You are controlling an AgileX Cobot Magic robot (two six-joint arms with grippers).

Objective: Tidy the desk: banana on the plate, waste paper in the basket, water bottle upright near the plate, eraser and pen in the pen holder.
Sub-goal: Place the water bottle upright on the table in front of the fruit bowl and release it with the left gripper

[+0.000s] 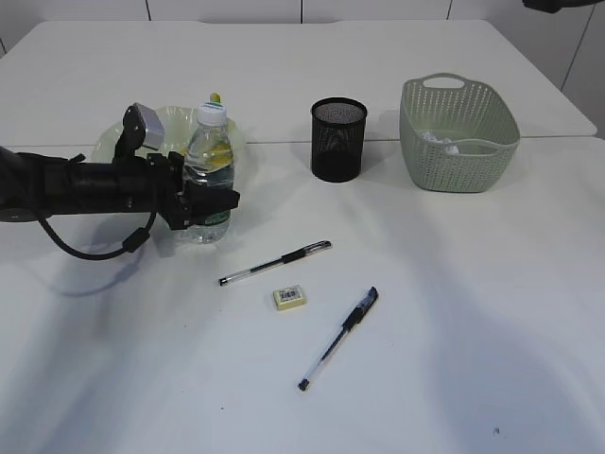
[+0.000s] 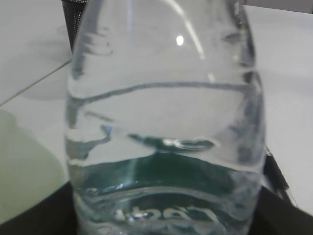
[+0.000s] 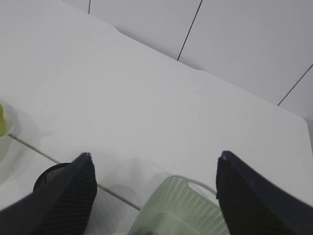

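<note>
Noted water bottle [image 1: 208, 170] upright beside plate [image 1: 241, 137], left gripper [image 1: 194, 203] around it, grip-or-release unclear. Right gripper [image 3: 154, 196] spread, empty. Banana [image 1: 215, 98] plated; paper in basket [image 1: 458, 132]. Outstanding: eraser [image 1: 289, 297], both pens.

A white wall [image 1: 378, 9] of large flat panels, split by thin dark seams, runs along the back; the right wrist view shows the same wall [image 3: 244, 39] with slanting seams. In front of it stands a rear table [image 1: 284, 57] with a plain white top and rounded corners. A tiny dark speck [image 1: 495, 431] shows low at the right of the exterior view.
</note>
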